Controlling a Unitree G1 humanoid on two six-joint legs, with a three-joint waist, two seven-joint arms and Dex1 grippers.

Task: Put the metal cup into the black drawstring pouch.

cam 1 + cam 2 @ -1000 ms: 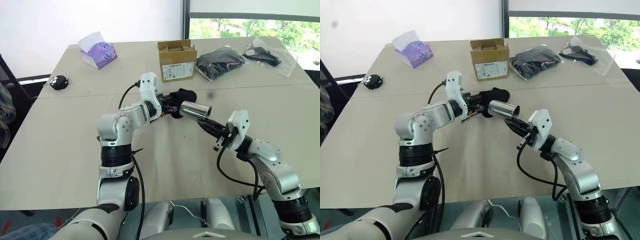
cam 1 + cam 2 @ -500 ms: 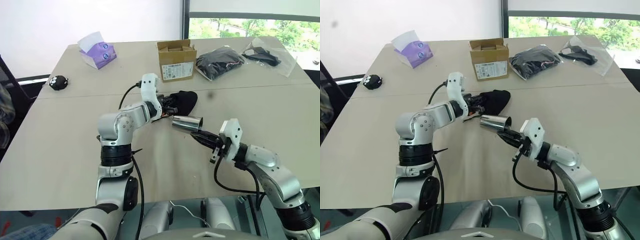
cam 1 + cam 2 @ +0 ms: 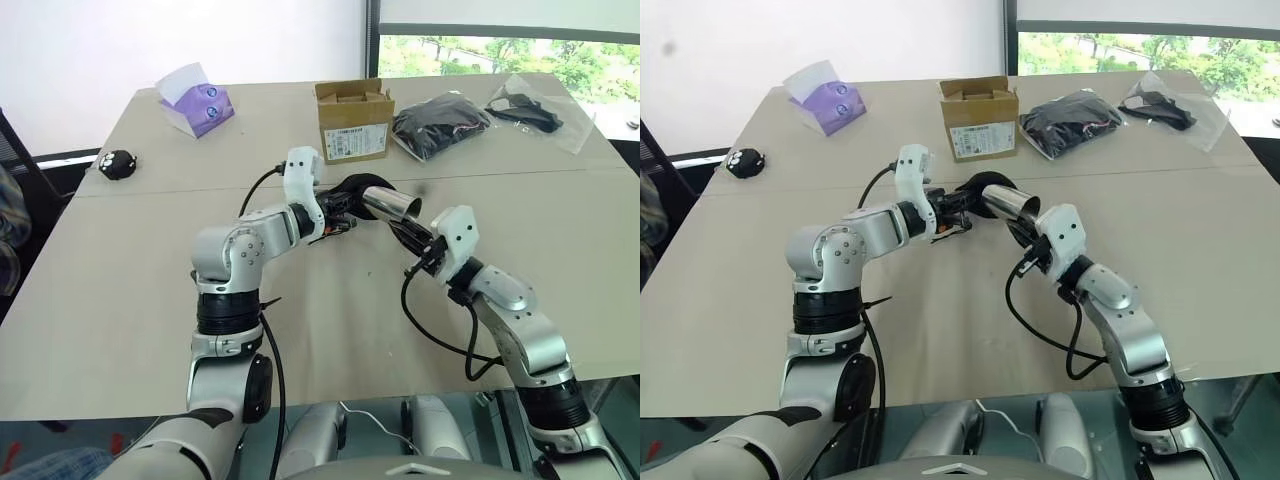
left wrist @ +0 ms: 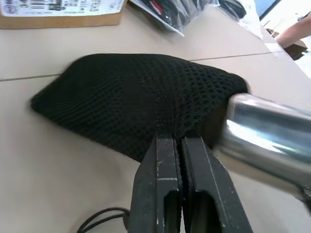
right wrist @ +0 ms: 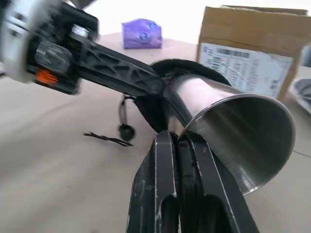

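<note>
1. The left gripper [image 3: 338, 207] is clamped on the mouth edge of the black drawstring pouch [image 4: 136, 104], holding it above the table [image 3: 120, 300].
2. The metal cup [image 3: 392, 205] points base-first into the pouch mouth; how deep it sits is hidden by fabric.
3. The right gripper [image 5: 177, 141] is pinched on the cup's rim.
4. The right wrist view shows a dangling cord and toggle [image 5: 125, 130] and the cardboard box [image 5: 252, 43] behind.

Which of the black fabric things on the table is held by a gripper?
The pouch, pinched by the left gripper; the two bundles in clear bags lie untouched.
</note>
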